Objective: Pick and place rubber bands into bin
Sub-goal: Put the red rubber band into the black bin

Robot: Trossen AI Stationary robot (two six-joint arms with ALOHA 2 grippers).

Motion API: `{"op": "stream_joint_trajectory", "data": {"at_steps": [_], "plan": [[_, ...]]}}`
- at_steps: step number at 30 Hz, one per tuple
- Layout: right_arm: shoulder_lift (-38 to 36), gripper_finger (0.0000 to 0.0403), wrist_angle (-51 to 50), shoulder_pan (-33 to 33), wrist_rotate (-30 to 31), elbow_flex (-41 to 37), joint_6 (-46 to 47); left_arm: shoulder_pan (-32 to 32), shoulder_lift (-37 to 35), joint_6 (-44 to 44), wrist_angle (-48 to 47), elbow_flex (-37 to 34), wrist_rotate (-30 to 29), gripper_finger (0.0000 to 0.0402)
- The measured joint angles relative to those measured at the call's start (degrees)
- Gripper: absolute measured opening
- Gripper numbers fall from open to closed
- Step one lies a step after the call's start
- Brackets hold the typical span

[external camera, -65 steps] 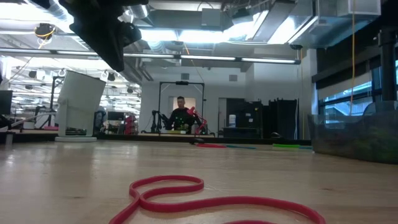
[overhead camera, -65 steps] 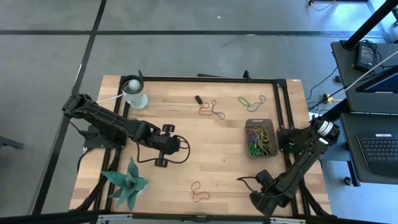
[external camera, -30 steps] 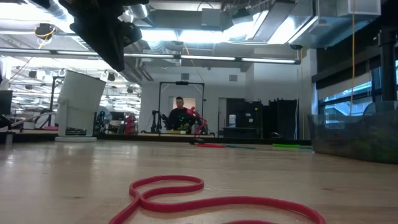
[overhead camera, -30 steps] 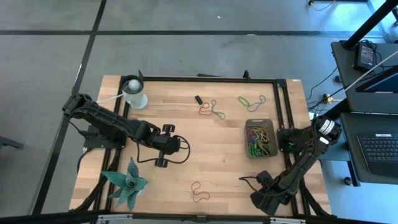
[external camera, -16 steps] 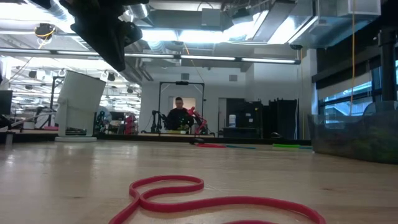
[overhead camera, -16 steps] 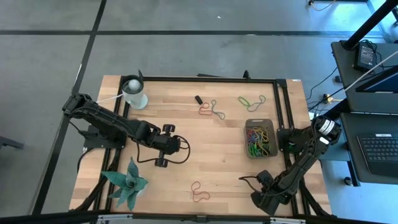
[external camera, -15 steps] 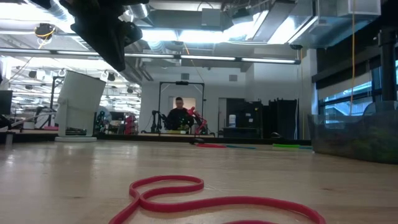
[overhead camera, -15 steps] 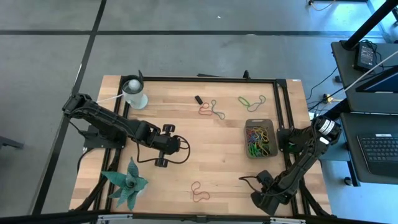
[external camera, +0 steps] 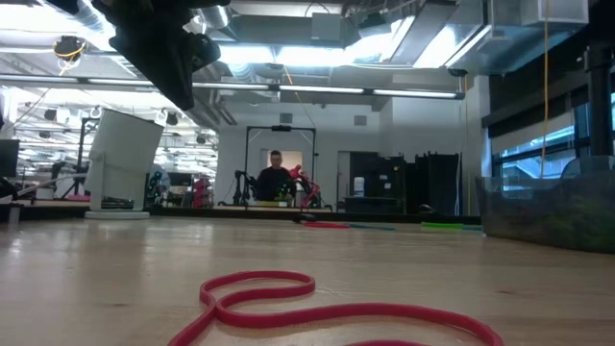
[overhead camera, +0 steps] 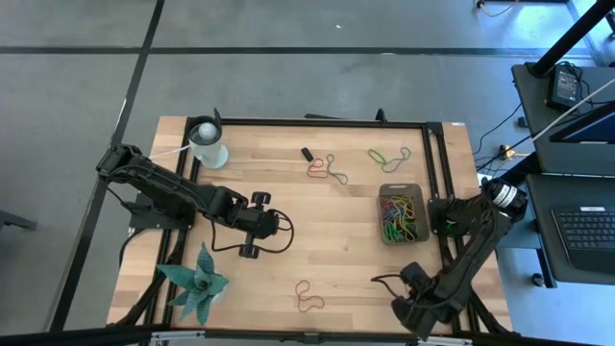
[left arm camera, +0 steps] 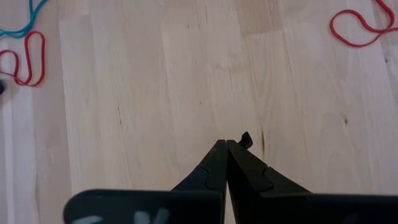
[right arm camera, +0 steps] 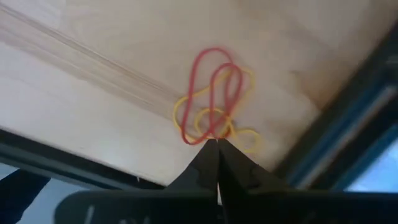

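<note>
- I am hovering my closed, empty right gripper over a red-and-yellow tangle of rubber bands at the table's near right corner.
- My left gripper is hovering closed and empty mid-table.
- The bin is holding many bands; loose bands and a red band are waiting.
- Only my right wrist view is showing the tangle on the table; the high view is hiding it.
</note>
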Motion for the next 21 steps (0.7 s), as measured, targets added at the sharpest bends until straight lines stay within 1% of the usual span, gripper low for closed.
{"op": "stream_joint_trajectory", "data": {"at_steps": [3,6,11,15,21], "plan": [[0.00,0.0002,-3.73,-0.01,0.07,2.52,-1.14,0.00,0.00,0.03,0.00,0.00,0.00,0.0002],[0.00,0.0007,-4.07,-0.02,0.42,2.50,-1.22,0.01,0.00,0.03,0.02,0.00,0.00,0.0003],[0.00,0.0037,-2.83,-0.15,0.10,0.81,1.87,0.01,0.00,0.02,0.04,0.00,0.00,0.0001],[0.00,0.0070,0.44,-0.56,0.05,-1.04,1.89,0.00,0.00,0.03,0.00,0.00,0.74,0.0003],[0.00,0.0112,8.02,-0.72,-0.04,-6.40,1.99,0.01,-0.02,-0.15,0.01,0.00,1.70,0.0001]]}}
